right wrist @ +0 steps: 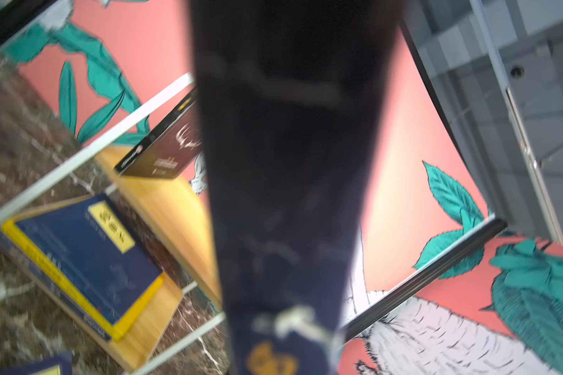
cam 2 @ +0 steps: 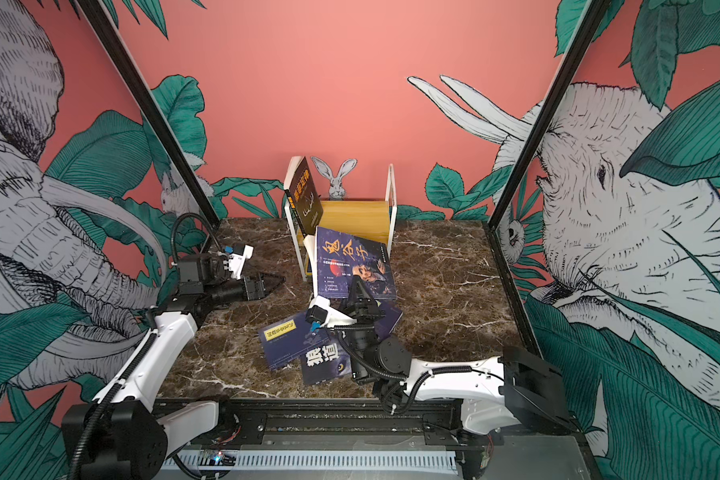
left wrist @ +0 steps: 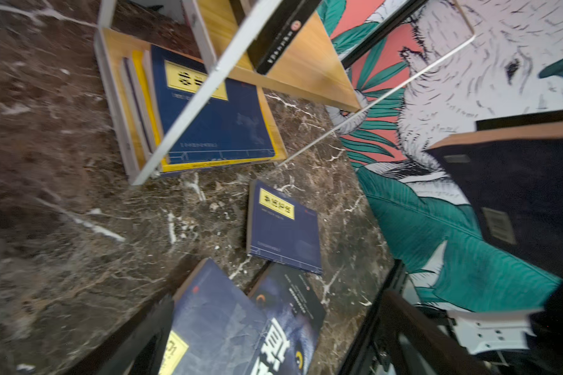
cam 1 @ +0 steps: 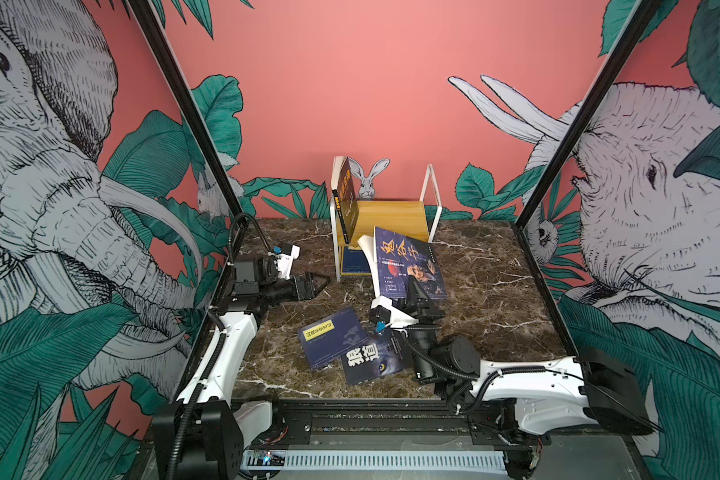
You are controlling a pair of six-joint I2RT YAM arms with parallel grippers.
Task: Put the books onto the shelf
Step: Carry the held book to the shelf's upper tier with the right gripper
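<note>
shelf [left wrist: 306,71]: white frame, wood boards | lower board: stacked books [left wrist: 215,130], navy yellow-labelled one on top, yellow one beneath | upper board: dark book [left wrist: 280,35] on edge | marble table [left wrist: 62,211]: navy book [left wrist: 283,227] flat, alone; two overlapping books [left wrist: 218,315] near it, both flat | aloft: barcode book [left wrist: 517,194], tilted

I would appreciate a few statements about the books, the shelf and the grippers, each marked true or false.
The right gripper holds the navy book with orange calligraphy. True.
The left gripper grips a book. False: it is open and empty.
A dark book stands on the upper board of the shelf. True.
The shelf's lower tier holds no books. False: a stack lies there, a yellow-labelled navy book on top.
The book with big white characters lies on the marble table. True.
</note>
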